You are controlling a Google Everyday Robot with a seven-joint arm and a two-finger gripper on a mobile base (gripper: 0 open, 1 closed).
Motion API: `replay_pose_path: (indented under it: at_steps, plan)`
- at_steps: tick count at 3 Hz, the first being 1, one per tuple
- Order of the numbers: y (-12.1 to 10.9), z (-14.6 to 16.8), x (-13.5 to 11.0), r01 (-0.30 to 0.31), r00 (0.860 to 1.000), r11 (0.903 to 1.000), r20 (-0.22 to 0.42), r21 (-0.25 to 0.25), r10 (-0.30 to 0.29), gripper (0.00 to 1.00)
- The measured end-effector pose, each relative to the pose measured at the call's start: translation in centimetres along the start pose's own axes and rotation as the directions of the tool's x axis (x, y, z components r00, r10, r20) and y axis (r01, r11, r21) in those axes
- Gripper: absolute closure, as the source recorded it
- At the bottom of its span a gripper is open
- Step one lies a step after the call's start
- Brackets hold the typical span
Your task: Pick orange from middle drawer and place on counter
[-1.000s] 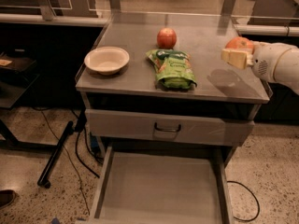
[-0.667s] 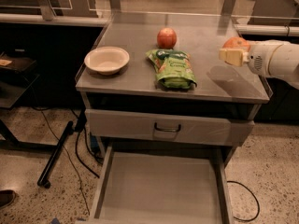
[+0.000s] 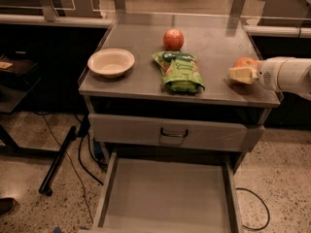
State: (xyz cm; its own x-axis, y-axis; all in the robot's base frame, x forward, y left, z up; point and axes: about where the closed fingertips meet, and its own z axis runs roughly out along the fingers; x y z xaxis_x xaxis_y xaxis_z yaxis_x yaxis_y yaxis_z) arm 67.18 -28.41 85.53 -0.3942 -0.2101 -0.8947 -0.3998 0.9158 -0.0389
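Note:
My gripper [image 3: 243, 72] reaches in from the right over the right edge of the counter [image 3: 214, 38]. It is shut on the orange [image 3: 246, 62], whose top shows above a pale finger [image 3: 241, 75]. The orange sits low, at or just above the counter surface; I cannot tell whether it touches. The middle drawer [image 3: 165, 198] is pulled out below, and its grey tray holds nothing.
On the counter are a cream bowl [image 3: 111, 62] at the left, a green snack bag [image 3: 181, 71] in the middle and a redder apple-like fruit [image 3: 173, 39] behind it. A closed drawer front with a dark handle [image 3: 173, 133] sits above the open drawer. Cables lie on the floor at the left.
My gripper has moved down toward the counter surface with the orange in it. The other things have not moved.

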Motion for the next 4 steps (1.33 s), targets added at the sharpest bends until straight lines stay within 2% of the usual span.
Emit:
replay_pose_path:
  at_steps: [1,2,3,4]
  plan:
    - [-0.56,0.48,1.51,-0.007,0.999,1.0000,-0.033,-0.004,0.007,1.00]
    - [-0.58,0.28,1.11,-0.007,0.999,1.0000,-0.033,-0.004,0.007,0.98]
    - [-0.58,0.28,1.11,-0.007,0.999,1.0000,-0.033,-0.004,0.007,0.68]
    - [-0.57,0.29,1.11,-0.007,0.999,1.0000,-0.033,-0.004,0.007,0.45]
